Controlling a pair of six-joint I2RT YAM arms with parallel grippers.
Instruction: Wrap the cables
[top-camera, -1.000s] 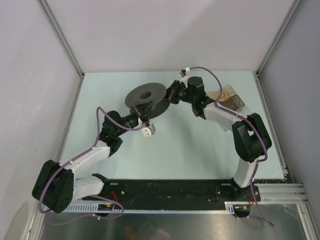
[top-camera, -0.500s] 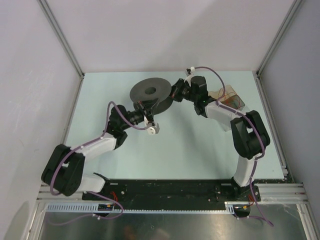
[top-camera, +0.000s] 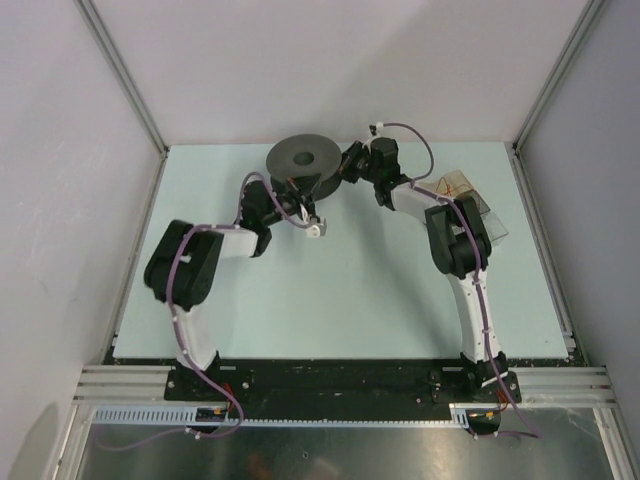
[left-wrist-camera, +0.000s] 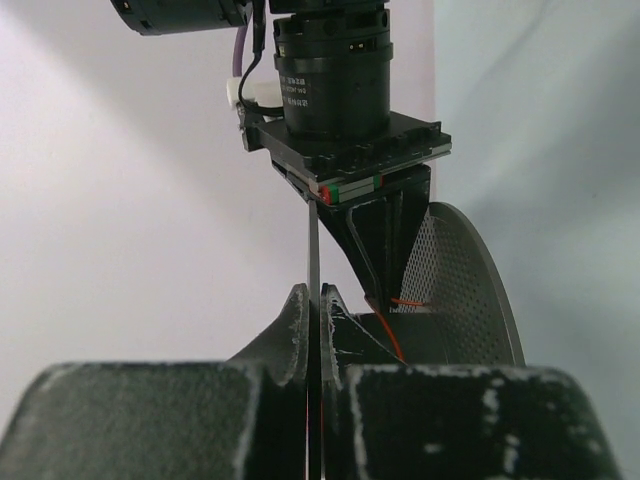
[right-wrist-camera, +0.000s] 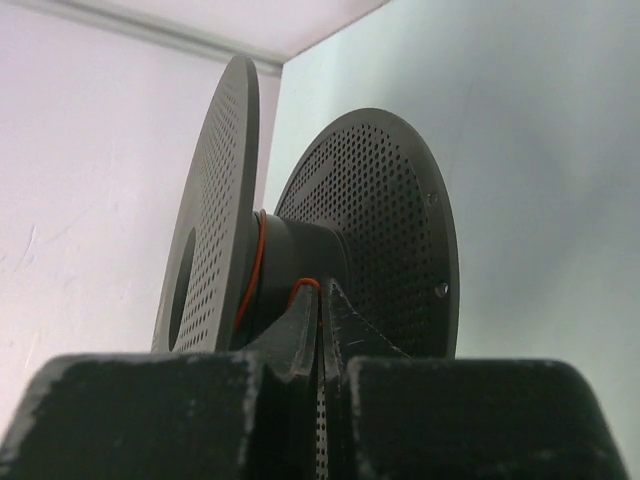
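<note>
A dark grey spool (top-camera: 303, 158) with two perforated flanges is held up near the far wall between both grippers. My left gripper (top-camera: 299, 198) is shut on the thin edge of one flange (left-wrist-camera: 313, 240), seen edge-on in the left wrist view. My right gripper (top-camera: 347, 166) reaches in between the flanges and is shut on the thin red-orange cable (right-wrist-camera: 306, 284), which loops over its fingertip and runs round the spool hub (right-wrist-camera: 290, 262). The cable also shows in the left wrist view (left-wrist-camera: 397, 340) below the right gripper's fingers (left-wrist-camera: 385, 250).
A clear container (top-camera: 465, 196) with more red wire in it lies on the table at the right, beside the right arm. The white back wall is close behind the spool. Metal frame posts stand at both far corners.
Both arms have carried the spool farther back and a little right, toward the wall. The left arm has stretched out and its elbow has moved right. Both grips are unchanged.
</note>
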